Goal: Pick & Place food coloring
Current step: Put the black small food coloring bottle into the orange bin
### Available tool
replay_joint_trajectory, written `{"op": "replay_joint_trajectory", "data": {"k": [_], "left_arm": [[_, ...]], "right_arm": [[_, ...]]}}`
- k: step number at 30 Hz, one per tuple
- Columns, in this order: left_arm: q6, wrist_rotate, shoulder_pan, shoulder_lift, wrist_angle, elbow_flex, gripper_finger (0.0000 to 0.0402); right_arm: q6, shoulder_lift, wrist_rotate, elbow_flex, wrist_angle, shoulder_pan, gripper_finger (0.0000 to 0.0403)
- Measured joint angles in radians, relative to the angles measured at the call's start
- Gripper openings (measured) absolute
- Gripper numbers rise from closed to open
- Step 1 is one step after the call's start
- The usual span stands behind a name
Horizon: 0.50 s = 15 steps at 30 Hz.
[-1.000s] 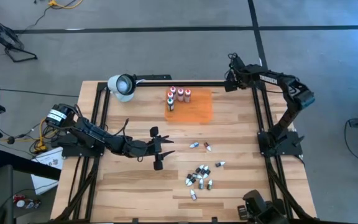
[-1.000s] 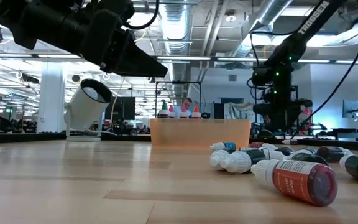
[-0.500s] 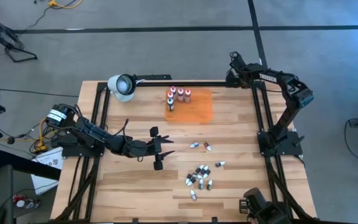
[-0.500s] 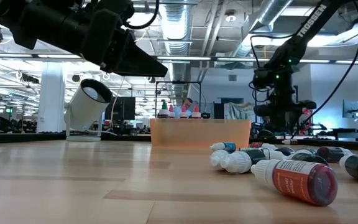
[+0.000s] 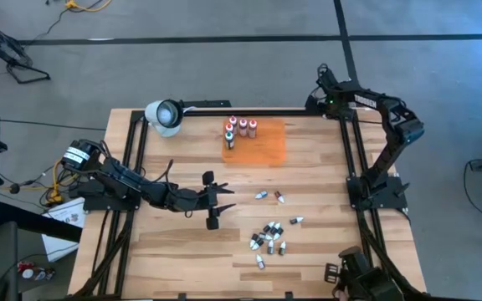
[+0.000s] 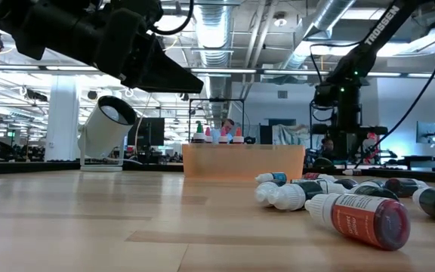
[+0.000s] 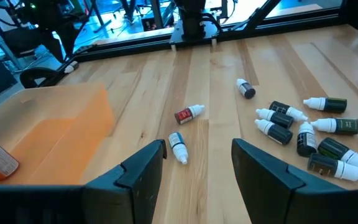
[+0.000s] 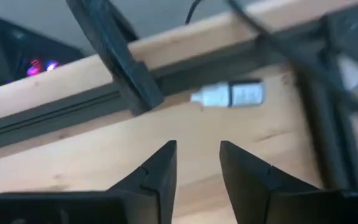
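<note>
Several food coloring bottles [image 5: 239, 130] with red or green caps stand upright in the open orange bin [image 5: 266, 144] at the far middle. Many tiny bottles [image 5: 269, 237] lie on their sides at the near right, also in the left wrist view [image 7: 303, 127]. My left gripper [image 7: 197, 155] hovers open left of them [image 5: 223, 201], with nothing between its fingers. My right gripper [image 8: 197, 158] is at the table's far right corner [image 5: 323, 88], pointing down. Its fingers stand a little apart with nothing between them. One small white-capped bottle [image 8: 229, 94] lies beyond them beside the dark frame rail.
A white lamp-like head [image 5: 164, 115] sits at the far left corner. Dark frame rails [image 5: 346, 159] run along the table's sides and far edge. Bare wood [image 5: 174, 251] lies at the near left. In the low view a red-labelled bottle [image 6: 365, 219] lies close to the camera.
My right gripper has shifted a little toward the table's right edge along the far rail and has rolled about its own axis. My left arm and the bottles have kept still.
</note>
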Motion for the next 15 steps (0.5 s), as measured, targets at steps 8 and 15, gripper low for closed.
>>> {"op": "replay_joint_trajectory", "data": {"k": [8,15], "left_arm": [[0.0,0.0,0.0,0.0,0.0,0.0,0.0186],[0.0,0.0,0.0,0.0,0.0,0.0,0.0186]], "right_arm": [[-0.048,-0.001,-0.228,0.02,-0.075,-0.053,0.0113],[-0.081,-0.001,-0.371,0.058,-0.136,-0.07,0.0093]]}}
